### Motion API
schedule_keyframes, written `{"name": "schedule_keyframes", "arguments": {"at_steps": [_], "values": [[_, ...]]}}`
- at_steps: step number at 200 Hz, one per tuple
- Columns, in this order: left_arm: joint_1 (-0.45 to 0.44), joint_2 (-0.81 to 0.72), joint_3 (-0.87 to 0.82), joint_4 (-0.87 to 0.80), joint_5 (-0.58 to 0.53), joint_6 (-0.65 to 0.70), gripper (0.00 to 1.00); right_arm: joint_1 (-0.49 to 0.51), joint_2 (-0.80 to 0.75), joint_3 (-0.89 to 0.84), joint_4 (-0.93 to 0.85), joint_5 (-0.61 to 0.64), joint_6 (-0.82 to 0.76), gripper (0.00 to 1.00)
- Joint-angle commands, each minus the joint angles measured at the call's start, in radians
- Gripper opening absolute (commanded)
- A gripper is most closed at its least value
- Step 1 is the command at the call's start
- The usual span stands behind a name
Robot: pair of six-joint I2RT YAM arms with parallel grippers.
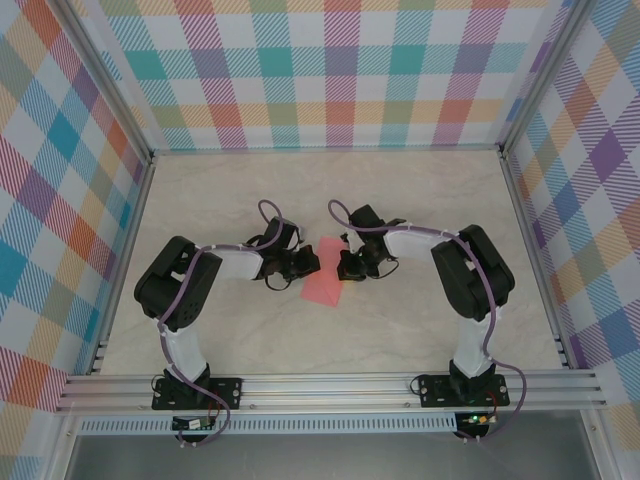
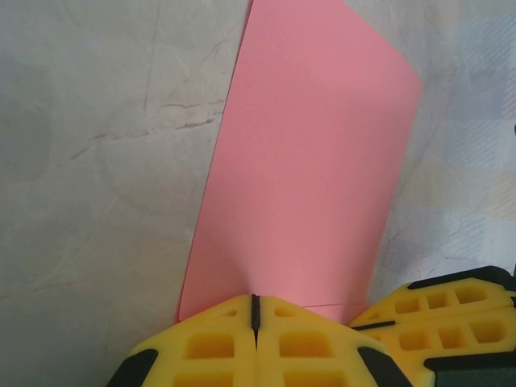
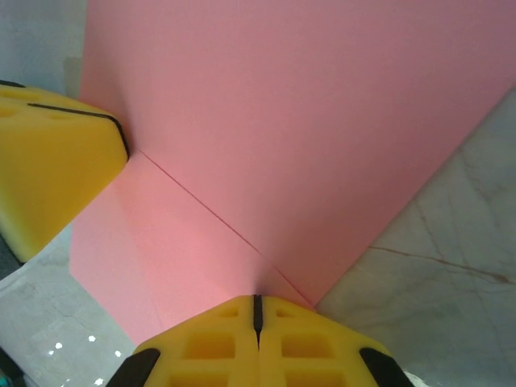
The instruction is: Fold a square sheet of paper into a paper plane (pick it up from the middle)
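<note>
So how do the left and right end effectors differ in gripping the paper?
The left end effector comes at the paper from the left and pinches partway along the edge; the right end effector comes from the right and pinches near a corner. Both are shut, a crease running between them.

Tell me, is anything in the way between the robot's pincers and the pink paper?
Nothing visible is in the way. The left pincer and the right pincer are both already pinched shut on the edge of the thin salmon-pink sheet of paper.

The square sheet of paper (image 1: 322, 285) lies on the table (image 1: 400, 330), near its middle.
</note>
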Motion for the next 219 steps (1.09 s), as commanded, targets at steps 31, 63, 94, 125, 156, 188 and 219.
{"name": "schedule_keyframes", "arguments": {"at_steps": [31, 63, 94, 125, 156, 188, 219], "values": [[-0.009, 0.044, -0.037, -0.065, -0.063, -0.007, 0.02, 0.047, -0.124, 0.028, 0.001, -0.068, 0.043, 0.05], [-0.009, 0.044, -0.042, -0.067, -0.076, -0.013, 0.02, 0.108, -0.101, 0.017, 0.038, -0.062, 0.086, 0.03], [-0.009, 0.043, -0.043, -0.070, -0.082, -0.016, 0.02, 0.143, -0.039, 0.034, 0.051, -0.035, 0.110, 0.00], [-0.009, 0.041, -0.048, -0.076, -0.090, -0.016, 0.02, 0.145, -0.002, 0.042, 0.076, -0.012, 0.126, 0.00], [-0.009, 0.044, -0.048, -0.078, -0.092, -0.018, 0.02, 0.145, 0.038, 0.058, 0.085, 0.001, 0.126, 0.00], [-0.009, 0.046, -0.050, -0.084, -0.100, -0.018, 0.02, 0.145, 0.063, 0.063, 0.081, 0.023, 0.115, 0.00], [-0.009, 0.052, -0.049, -0.098, -0.113, -0.021, 0.02, 0.144, 0.068, 0.046, 0.063, 0.040, 0.089, 0.00]]}}
